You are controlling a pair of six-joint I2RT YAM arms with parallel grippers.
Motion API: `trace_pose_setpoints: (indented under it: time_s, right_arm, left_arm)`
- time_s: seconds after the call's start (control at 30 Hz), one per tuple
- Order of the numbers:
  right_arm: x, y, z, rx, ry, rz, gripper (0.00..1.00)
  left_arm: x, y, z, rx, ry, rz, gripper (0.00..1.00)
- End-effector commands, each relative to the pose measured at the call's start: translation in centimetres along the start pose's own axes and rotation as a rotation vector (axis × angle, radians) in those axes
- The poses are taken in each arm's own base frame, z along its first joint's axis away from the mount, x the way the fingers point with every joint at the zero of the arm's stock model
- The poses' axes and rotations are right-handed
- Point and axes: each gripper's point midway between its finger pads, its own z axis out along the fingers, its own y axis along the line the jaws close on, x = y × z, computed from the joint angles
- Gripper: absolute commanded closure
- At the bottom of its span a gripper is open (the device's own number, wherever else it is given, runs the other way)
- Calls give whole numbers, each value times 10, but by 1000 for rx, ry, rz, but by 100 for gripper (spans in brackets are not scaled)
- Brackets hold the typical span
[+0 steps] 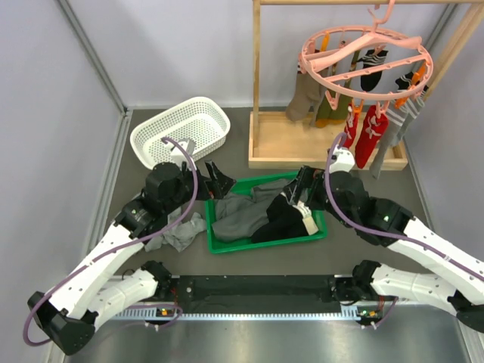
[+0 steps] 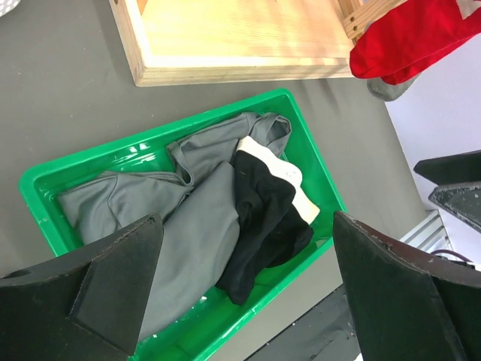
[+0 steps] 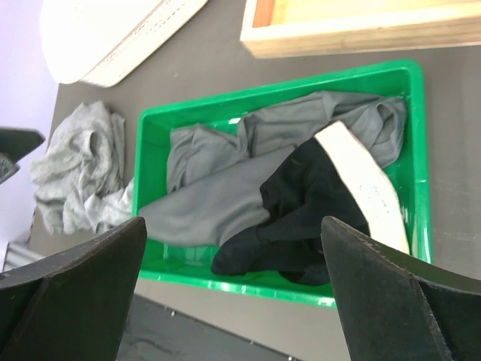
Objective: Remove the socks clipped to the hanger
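The round pink clip hanger (image 1: 367, 57) hangs from the wooden rack at the top right. Several socks are clipped to it: red ones with white patterns (image 1: 368, 136), a tan-brown one (image 1: 304, 94), an olive one (image 1: 330, 108), grey ones (image 1: 395, 132), a black striped one (image 1: 373, 66) and an orange-black one (image 1: 411, 82). A red sock's end shows in the left wrist view (image 2: 413, 37). My left gripper (image 1: 219, 183) is open and empty over the left end of the green tray. My right gripper (image 1: 296, 189) is open and empty over the tray's right part. Both are well below the hanger.
A green tray (image 1: 213, 242) holds larger grey and black garments with a cream band (image 1: 265, 215). A crumpled grey cloth (image 1: 181, 233) lies left of it. A white basket (image 1: 180, 131) stands at the back left. The wooden rack base (image 1: 302, 147) is behind the tray.
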Motion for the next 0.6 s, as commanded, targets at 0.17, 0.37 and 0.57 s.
trace_pose_setpoints:
  time_s: [0.17, 0.37, 0.57]
  right_arm:
    - [-28, -55, 3, 307, -163, -104, 1]
    - [-83, -91, -21, 474, -323, -197, 1]
    - [-115, -109, -25, 386, -361, -105, 11]
  left_arm:
    - [-21, -3, -6, -8, -78, 18, 2]
    - [-24, -5, -14, 3, -92, 46, 2]
    - [-22, -5, -15, 8, -83, 60, 2]
